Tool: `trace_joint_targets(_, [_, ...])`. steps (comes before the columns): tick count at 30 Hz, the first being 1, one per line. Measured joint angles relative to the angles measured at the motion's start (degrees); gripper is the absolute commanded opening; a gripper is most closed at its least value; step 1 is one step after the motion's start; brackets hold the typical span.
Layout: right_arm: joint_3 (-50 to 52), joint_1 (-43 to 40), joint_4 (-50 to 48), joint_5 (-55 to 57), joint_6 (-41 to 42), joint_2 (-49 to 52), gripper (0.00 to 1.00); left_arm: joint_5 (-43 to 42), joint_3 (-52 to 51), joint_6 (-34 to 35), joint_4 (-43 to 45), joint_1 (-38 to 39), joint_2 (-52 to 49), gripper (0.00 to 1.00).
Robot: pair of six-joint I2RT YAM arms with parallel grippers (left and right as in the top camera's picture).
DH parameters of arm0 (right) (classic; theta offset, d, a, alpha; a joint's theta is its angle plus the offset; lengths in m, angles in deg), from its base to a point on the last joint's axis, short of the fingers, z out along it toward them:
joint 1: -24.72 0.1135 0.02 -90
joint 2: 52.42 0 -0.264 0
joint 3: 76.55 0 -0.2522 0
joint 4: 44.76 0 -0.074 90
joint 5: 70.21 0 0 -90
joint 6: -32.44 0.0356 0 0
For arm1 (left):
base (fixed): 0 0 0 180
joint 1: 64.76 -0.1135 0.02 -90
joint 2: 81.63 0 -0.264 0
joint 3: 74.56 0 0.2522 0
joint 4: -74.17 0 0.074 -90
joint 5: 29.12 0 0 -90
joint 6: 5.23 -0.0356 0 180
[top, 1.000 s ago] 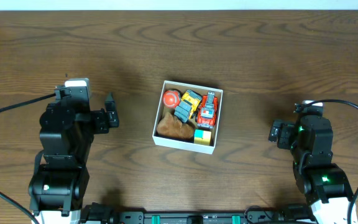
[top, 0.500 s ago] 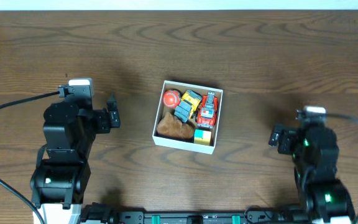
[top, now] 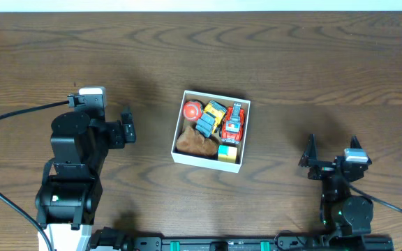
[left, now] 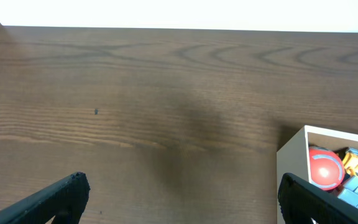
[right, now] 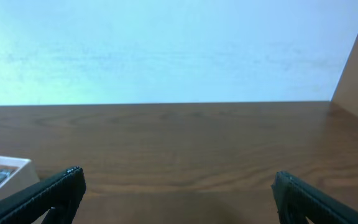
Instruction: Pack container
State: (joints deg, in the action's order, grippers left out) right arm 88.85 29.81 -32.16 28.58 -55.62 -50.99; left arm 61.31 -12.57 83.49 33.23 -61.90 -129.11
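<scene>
The right arm (top: 345, 206) draws back toward the near edge of the table (top: 278, 56) and sits lower in the overhead view than a second ago. The right gripper (top: 332, 152) is turned, both spread fingers showing from above. The left arm (top: 72, 157) shifts slightly.

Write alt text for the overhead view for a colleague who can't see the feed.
A square white container sits at the centre of a wooden table, holding a red round toy, a blue-and-yellow car, a red truck, a brown lump and a yellow block. The left gripper and right gripper are open, empty and well clear on either side.
</scene>
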Motion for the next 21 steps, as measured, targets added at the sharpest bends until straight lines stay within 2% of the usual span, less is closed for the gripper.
trace_joint_targets(3, [0.37,0.0,-0.07,-0.07,-2.03,-0.5,0.99,0.02,0.0,0.0,-0.02,0.0,-0.11,0.98])
trace_joint_targets(7, [0.42,0.0,4.5,-1.05,-4.04,-0.7,0.99,0.02,0.0,0.0,0.0,0.0,-0.42,0.98])
trace_joint_targets(21, [0.42,0.0,4.59,-2.62,-6.86,-0.74,0.99,0.0,0.0,0.0,-0.04,0.0,-2.56,0.98])
